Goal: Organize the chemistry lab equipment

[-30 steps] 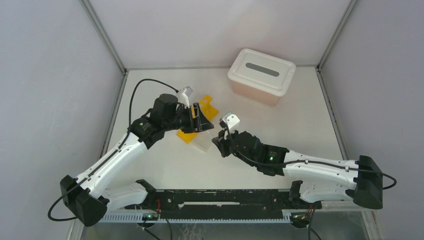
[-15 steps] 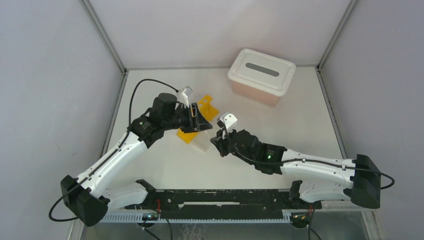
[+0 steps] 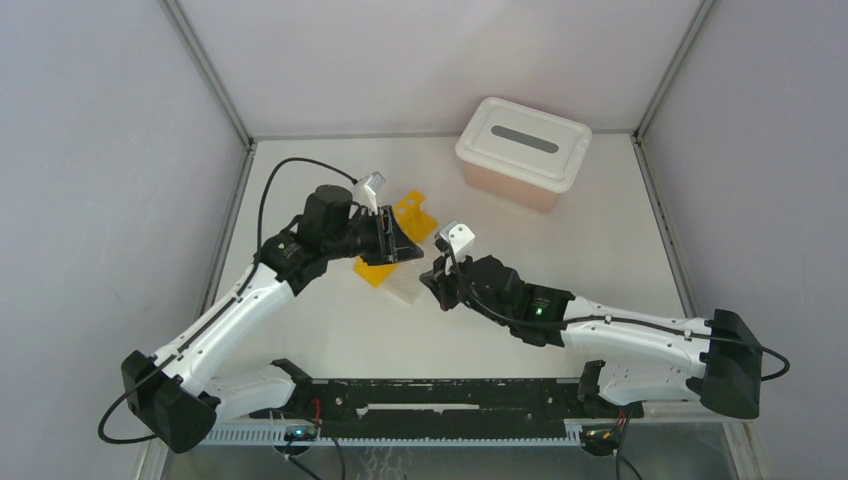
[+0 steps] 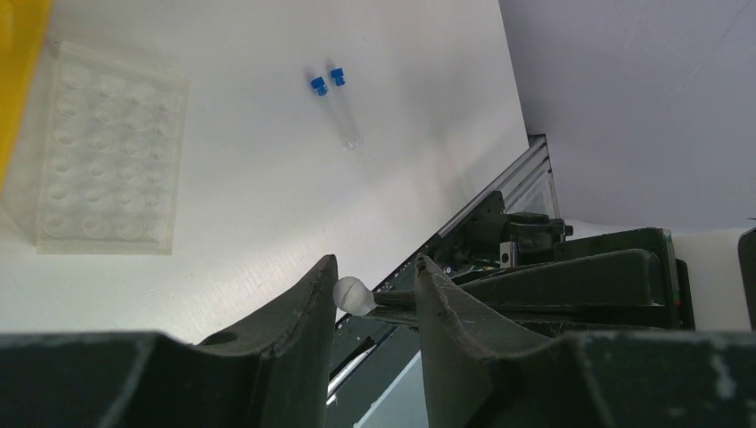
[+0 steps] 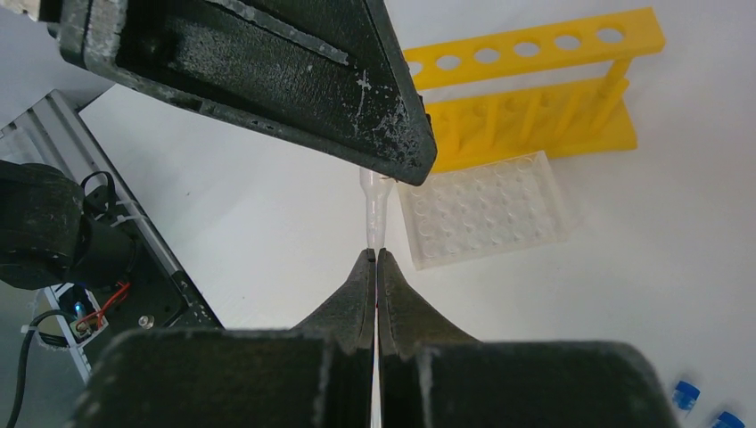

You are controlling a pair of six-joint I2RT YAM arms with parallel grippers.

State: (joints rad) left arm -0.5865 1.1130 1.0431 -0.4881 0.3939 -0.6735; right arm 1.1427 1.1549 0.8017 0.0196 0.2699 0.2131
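Dropper [image 5: 373, 212] up in mid-air just beside the small clear grid rack [image 5: 486, 209] and the yellow tube rack [image 5: 526, 125], evidently for a hand-over from arm to arm. On the left, left gripper [image 4: 376, 272] with jaws apart on either side of the bulb [image 4: 350, 294], not yet clamped. On the right, right gripper [image 5: 375, 257] pinched tight on the thin end, probably to steady it for the take.

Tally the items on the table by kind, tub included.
yellow tube rack: 1
clear well plate: 1
blue-capped tubes: 2
clear dropper: 1
pink tub with white lid: 1
Total: 6
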